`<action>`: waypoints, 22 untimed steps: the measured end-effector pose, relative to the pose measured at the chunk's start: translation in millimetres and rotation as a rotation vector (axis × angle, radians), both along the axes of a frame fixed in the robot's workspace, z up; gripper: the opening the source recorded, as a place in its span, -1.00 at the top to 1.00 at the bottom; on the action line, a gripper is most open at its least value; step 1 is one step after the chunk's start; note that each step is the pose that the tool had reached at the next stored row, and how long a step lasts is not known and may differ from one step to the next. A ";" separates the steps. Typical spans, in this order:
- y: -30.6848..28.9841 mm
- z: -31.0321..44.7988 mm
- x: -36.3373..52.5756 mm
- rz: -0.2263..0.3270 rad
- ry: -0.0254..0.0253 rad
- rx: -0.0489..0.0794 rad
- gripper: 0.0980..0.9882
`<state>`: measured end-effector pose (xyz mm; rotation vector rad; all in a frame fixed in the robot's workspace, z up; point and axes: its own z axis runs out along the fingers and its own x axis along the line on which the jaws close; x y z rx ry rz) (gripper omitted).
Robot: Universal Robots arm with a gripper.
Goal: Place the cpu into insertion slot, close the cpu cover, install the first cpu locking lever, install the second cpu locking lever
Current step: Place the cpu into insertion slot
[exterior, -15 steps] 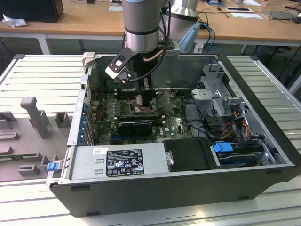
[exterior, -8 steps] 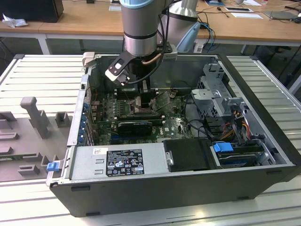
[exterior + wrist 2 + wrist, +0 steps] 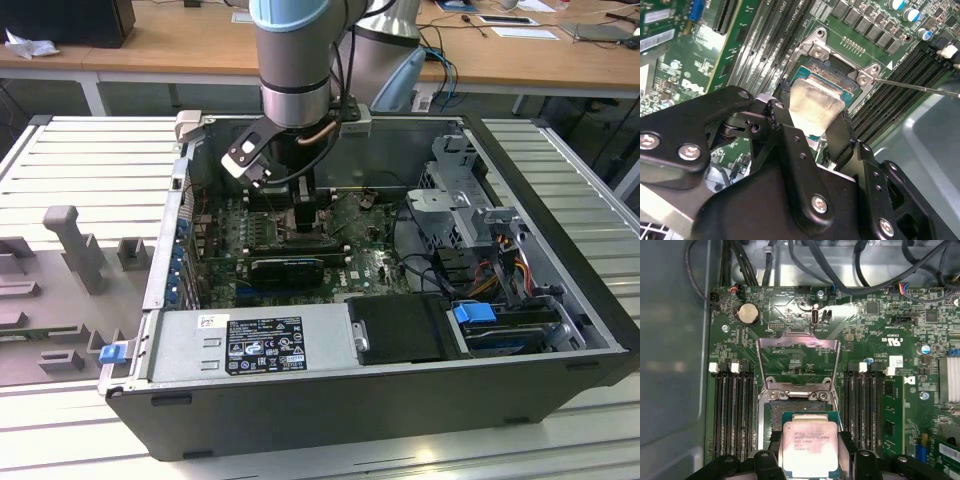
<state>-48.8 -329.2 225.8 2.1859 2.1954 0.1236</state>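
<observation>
My gripper [image 3: 812,114] is shut on the cpu [image 3: 816,100], whose silvery face sits between the two black fingers [image 3: 779,114]. In the first wrist view the cpu [image 3: 807,447] hangs over the near part of the insertion slot [image 3: 796,409], and the slot's dark contact field shows beyond it. I cannot tell whether the chip touches the slot. The cpu cover [image 3: 799,344] stands swung open beyond the slot. A thin locking lever [image 3: 920,88] sticks out beside the socket frame. In the exterior view the gripper [image 3: 305,212] is low inside the computer case over the green motherboard [image 3: 372,262].
Black memory slots [image 3: 732,410] flank the socket on both sides. A coin battery [image 3: 748,314] and cables [image 3: 805,260] lie beyond the cover. In the exterior view, the power supply [image 3: 250,345], a drive cage [image 3: 470,205] and case walls [image 3: 560,210] hem in the board.
</observation>
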 end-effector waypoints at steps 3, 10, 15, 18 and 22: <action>3.1 -4.1 -0.3 0.000 -0.0001 0.000 0.03; 7.1 -19.4 0.2 -0.016 0.0006 0.000 0.03; 9.1 -21.9 1.6 -0.016 0.0012 0.000 0.03; 10.1 -25.0 1.8 -0.017 0.0012 0.000 0.03; 10.1 -25.7 1.8 -0.017 0.0013 0.000 0.03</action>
